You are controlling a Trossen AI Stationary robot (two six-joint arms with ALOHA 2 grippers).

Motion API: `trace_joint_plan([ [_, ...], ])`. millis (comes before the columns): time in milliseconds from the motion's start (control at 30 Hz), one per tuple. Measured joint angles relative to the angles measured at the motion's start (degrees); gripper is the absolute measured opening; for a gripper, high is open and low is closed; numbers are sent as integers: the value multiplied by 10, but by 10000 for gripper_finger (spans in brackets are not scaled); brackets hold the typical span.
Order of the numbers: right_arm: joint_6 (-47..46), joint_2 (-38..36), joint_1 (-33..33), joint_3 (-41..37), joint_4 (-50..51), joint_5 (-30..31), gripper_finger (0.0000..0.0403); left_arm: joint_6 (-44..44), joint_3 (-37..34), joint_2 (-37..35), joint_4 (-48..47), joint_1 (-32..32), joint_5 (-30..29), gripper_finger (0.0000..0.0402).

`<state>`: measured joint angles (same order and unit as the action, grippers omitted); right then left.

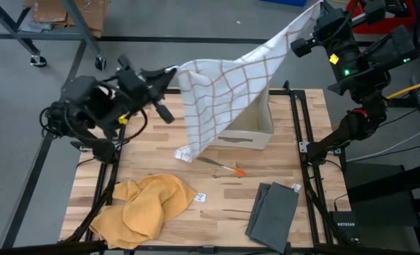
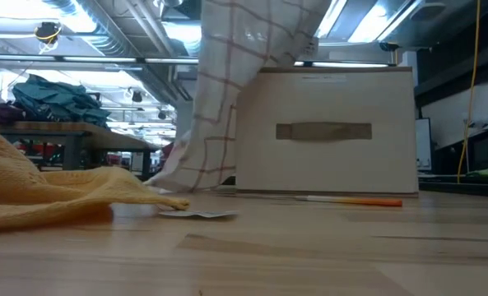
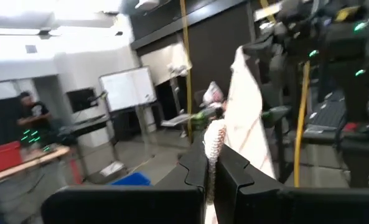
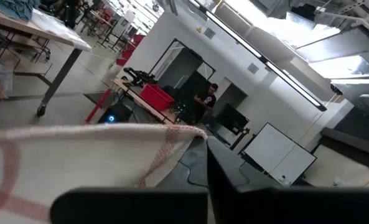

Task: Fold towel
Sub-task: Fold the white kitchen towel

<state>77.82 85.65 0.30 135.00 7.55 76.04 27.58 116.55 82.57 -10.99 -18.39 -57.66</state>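
Observation:
A white towel (image 1: 224, 92) with thin red-brown checks is stretched in the air between my two grippers, above the table's far half. My left gripper (image 1: 171, 71) is shut on its left upper corner. My right gripper (image 1: 316, 10) is shut on its right upper corner, higher and beyond the table's far edge. The towel's lower corner (image 1: 185, 152) reaches the table top, and in the low view the towel (image 2: 227, 99) hangs in front of the box. The upper parts of both arms are out of the low view. My left gripper (image 3: 212, 158) pinches the towel's corner edge (image 3: 215, 134) between its two shut fingers, coming level from the table's left. The cloth runs away from the fingers toward the other arm. My right gripper (image 4: 203, 146) pinches the towel's opposite corner (image 4: 187, 132) between its shut fingers, coming from the table's right. The top edge (image 1: 245, 57) is drawn fairly taut between the two holds and slopes down toward the left gripper; the rest hangs below, with the lower corner (image 2: 190, 177) on the table.
A pale box (image 1: 256, 124) stands at the table's far middle, behind the towel. A crumpled yellow cloth (image 1: 142, 205) lies near left, a folded grey cloth (image 1: 273, 209) near right. An orange-handled knife (image 1: 227, 168) and a small tag (image 1: 200, 197) lie mid-table.

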Motion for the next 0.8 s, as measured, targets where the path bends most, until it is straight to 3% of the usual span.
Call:
trace_joint_plan([
  [233, -8, 6, 0, 0, -1, -15, 1, 46, 25, -16, 78, -16, 18, 0],
  [533, -134, 49, 0, 0, 0, -160, 1, 139, 61, -77, 89, -56, -119, 0],
  [800, -202, 113, -24, -1, 1, -235, 1, 145, 61, -117, 86, -56, -137, 0],
])
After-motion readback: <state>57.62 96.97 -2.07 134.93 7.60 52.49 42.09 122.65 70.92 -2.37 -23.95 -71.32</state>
